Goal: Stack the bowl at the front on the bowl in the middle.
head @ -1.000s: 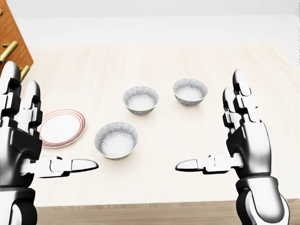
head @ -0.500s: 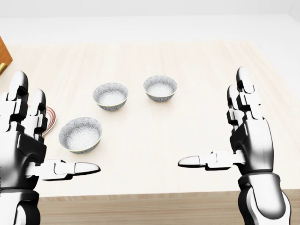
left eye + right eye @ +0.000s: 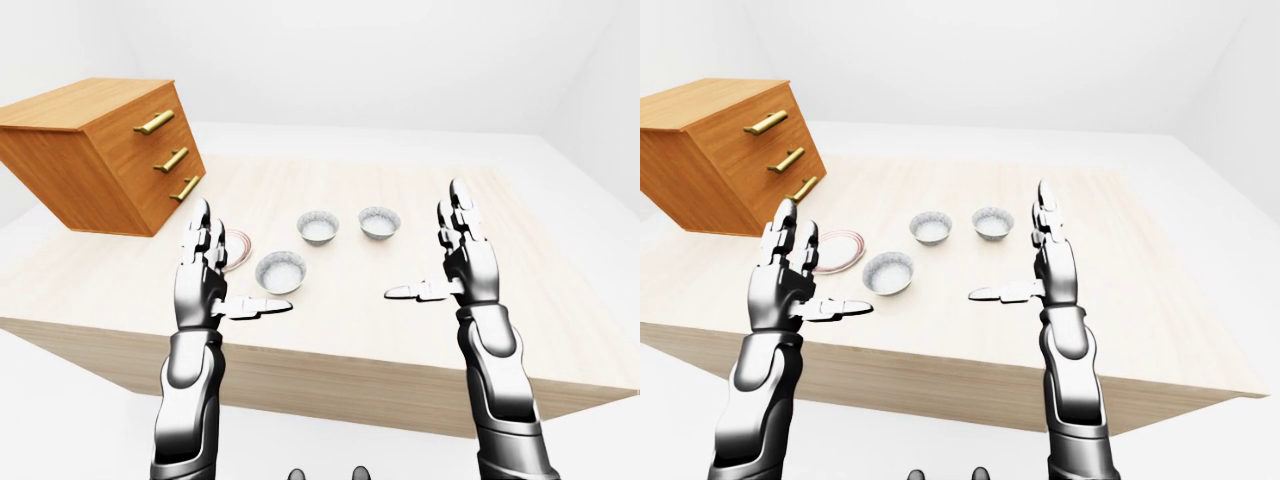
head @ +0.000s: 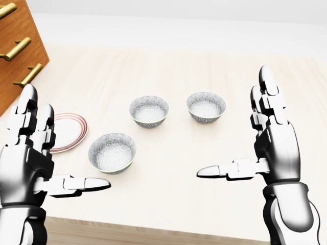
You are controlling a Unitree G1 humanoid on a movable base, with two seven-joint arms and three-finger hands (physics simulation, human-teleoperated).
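Both the left hand (image 4: pixel 36 158) and the right hand (image 4: pixel 271 148) hover spread open and empty above the table (image 4: pixel 168 194), the front bowl (image 4: pixel 112 152) just beside the left hand's fingertips, the middle bowl (image 4: pixel 148 111) beyond it, stacking not yet begun.

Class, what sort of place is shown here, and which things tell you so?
Probably a bare simulated room with a dining-style setup: a pale wooden table holding three bowls, a striped plate, and a wooden drawer chest, with blank white surroundings.
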